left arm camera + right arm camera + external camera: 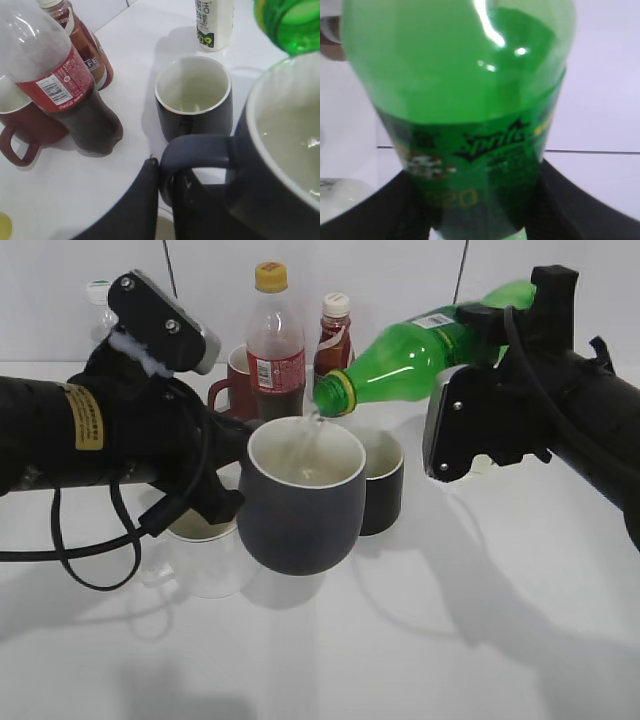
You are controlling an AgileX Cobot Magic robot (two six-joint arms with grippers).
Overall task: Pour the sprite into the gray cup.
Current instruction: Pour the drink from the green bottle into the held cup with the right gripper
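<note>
The left gripper (167, 195) reaches in slanting downward from the table's left edge, clenched on the handle of the gray cup (300, 502), held aloft mid-table. Above it, the right gripper (478, 350) grips the sprite (420, 355) tipped neck-down, liquid streaming into the cup. The cola bottle (275, 345) stands toward the far edge.
</note>
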